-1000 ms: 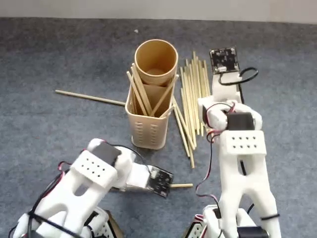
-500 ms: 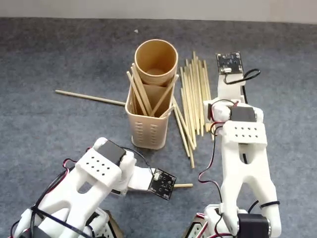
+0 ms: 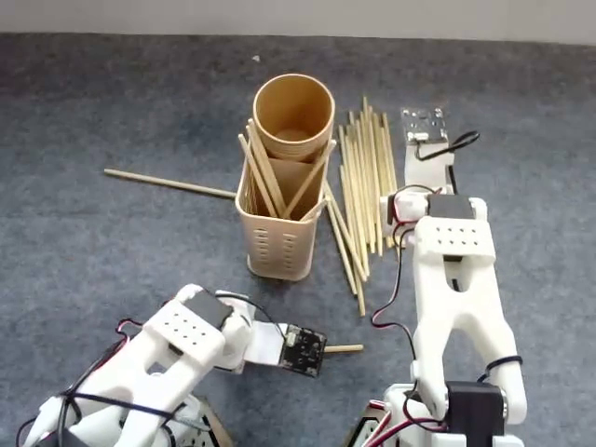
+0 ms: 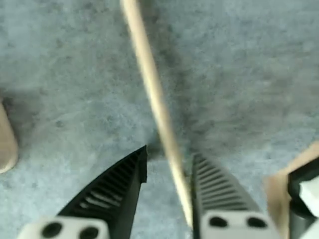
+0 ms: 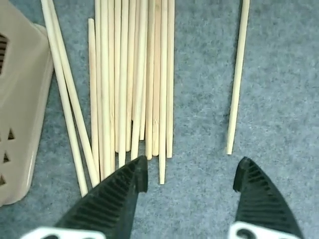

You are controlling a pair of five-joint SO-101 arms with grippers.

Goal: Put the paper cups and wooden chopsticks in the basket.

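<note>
Your left pincer (image 4: pixel 170 154) is narrowly open around a lone chopstick (image 4: pixel 149 84) lying against one jaw; closing may pivot it free. Your right pincer (image 5: pixel 192 160) gapes wide before the chopstick pile (image 5: pixel 132 84).

Count of goods, placed by the basket

One basket (image 3: pixel 275 244). Cups (image 3: pixel 293 110): at least two, nested inside the basket, a second rim showing below the top one. Chopsticks (image 3: pixel 264 172): four or more leaning inside the basket. A bundle (image 5: pixel 132 74) of roughly ten lies side by side just beside the basket, overlap barring an exact count. Two slanted sticks (image 5: pixel 67 104) lie between bundle and basket. One single stick (image 5: pixel 238 74) lies beyond the bundle, away from the basket. One long stick (image 3: pixel 168 182) lies on the basket's opposite side, its far end out on the carpet. One near stick (image 3: pixel 342 348) lies off the basket, towards the arms. Two arms: left arm (image 3: pixel 182 340), right arm (image 3: pixel 453 279).
</note>
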